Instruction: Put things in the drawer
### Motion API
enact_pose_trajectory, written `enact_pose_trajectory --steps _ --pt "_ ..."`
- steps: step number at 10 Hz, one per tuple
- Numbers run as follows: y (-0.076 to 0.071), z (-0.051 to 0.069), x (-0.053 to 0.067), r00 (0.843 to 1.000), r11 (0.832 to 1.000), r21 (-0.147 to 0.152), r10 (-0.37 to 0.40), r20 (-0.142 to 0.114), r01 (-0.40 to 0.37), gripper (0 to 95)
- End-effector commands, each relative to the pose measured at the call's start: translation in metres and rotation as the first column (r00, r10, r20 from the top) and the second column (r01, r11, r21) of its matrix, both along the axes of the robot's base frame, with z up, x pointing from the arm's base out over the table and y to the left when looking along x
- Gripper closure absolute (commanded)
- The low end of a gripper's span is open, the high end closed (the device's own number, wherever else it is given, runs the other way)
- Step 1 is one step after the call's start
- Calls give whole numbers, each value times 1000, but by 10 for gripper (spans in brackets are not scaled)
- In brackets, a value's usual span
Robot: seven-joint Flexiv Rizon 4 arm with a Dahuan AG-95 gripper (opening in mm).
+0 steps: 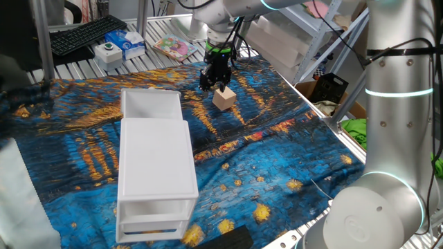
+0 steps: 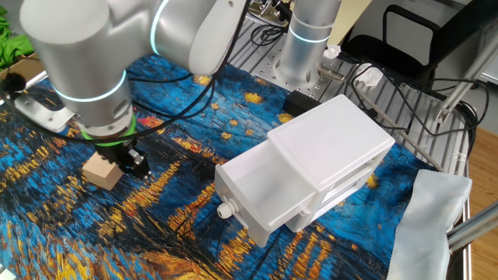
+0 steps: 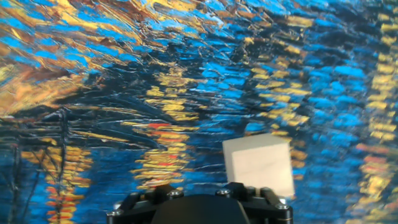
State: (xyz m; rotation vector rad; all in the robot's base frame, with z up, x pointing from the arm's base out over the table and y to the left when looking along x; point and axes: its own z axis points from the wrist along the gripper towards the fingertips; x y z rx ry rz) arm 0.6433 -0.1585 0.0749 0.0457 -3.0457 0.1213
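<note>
We find the wooden cube resting on the table's painted cloth, just at the hand's five o'clock. Fingers appear parted, holding nothing. Approach step; next we judge centring and closing. Open drawer lies at nine o'clock.
</note>
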Motion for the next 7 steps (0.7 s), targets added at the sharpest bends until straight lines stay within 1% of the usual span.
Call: enact_pose_trajectory --steps 1,5,7 --pt "-7 0 8 999 999 8 33 -4 -33 0" --pt "-22 -6 24 997 997 13 82 -6 -82 0" --pt "-27 -8 28 996 995 13 94 -6 -94 0"
